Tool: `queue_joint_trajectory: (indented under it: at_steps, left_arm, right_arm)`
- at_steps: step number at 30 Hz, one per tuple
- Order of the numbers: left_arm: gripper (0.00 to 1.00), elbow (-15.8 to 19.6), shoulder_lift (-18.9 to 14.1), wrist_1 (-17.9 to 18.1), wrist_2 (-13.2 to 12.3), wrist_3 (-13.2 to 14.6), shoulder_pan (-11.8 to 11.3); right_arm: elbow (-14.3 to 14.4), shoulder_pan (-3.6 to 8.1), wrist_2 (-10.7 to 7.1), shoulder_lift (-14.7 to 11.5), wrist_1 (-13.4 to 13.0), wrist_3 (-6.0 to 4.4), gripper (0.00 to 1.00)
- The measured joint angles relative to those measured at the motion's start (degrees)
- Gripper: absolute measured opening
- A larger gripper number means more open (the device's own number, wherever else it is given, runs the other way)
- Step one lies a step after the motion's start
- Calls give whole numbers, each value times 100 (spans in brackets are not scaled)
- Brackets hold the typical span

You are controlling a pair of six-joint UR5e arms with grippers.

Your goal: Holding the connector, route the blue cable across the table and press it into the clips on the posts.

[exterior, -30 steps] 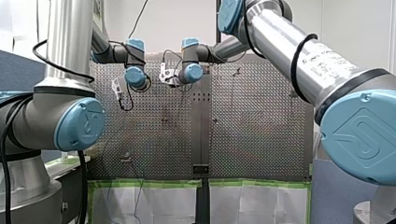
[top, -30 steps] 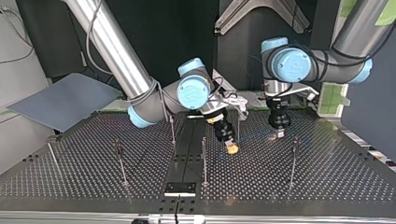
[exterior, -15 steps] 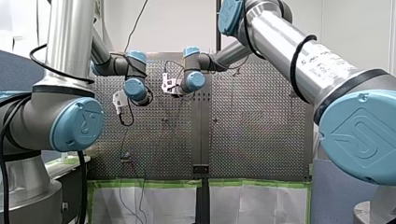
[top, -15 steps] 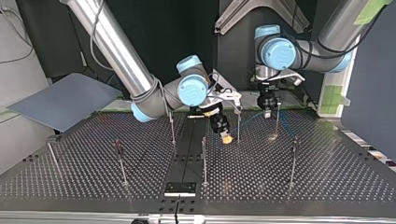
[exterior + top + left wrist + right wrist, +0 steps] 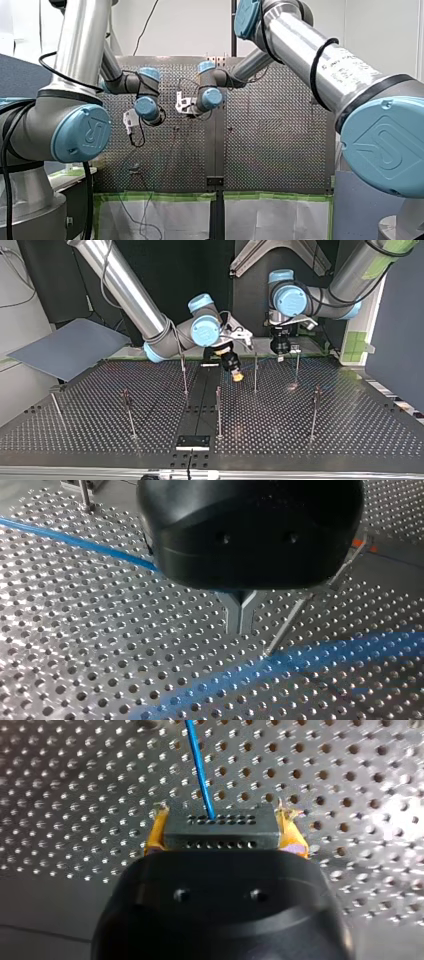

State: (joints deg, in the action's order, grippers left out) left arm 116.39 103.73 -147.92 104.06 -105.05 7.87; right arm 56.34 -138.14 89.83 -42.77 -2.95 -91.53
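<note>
Pale wall (image 5: 190, 25), grey board (image 5: 70, 347) tilted at the top view's left, green-taped white sheets (image 5: 165, 215), dark backdrop (image 5: 190, 270)

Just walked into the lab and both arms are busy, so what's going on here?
The right arm has its jaws clamped on a dark connector, with the blue cable trailing out over the perforated table. The left arm has its jaws closed among the posts; the cable runs by them, but I can't tell if they pinch it.
</note>
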Motion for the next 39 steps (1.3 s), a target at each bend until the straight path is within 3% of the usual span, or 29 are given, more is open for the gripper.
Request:
queue_joint_trajectory:
  at_steps: [12,20,30,39]
  left_arm:
    - [0,13,493,353,-96,30,11]
    - [0,13,543,419,-125,31,22]
    - [0,13,678,587,-348,-31,-1]
    - [0,-20,865,916,-484,-169,-167]
  right_arm:
    - [619,64,-15,4,-597,-52,0]
    - [1027,135,-28,8,-695,-24,0]
    - [1102,273,-40,23,-735,-94,0]
    - [1104,391,-105,46,-936,-169,0]
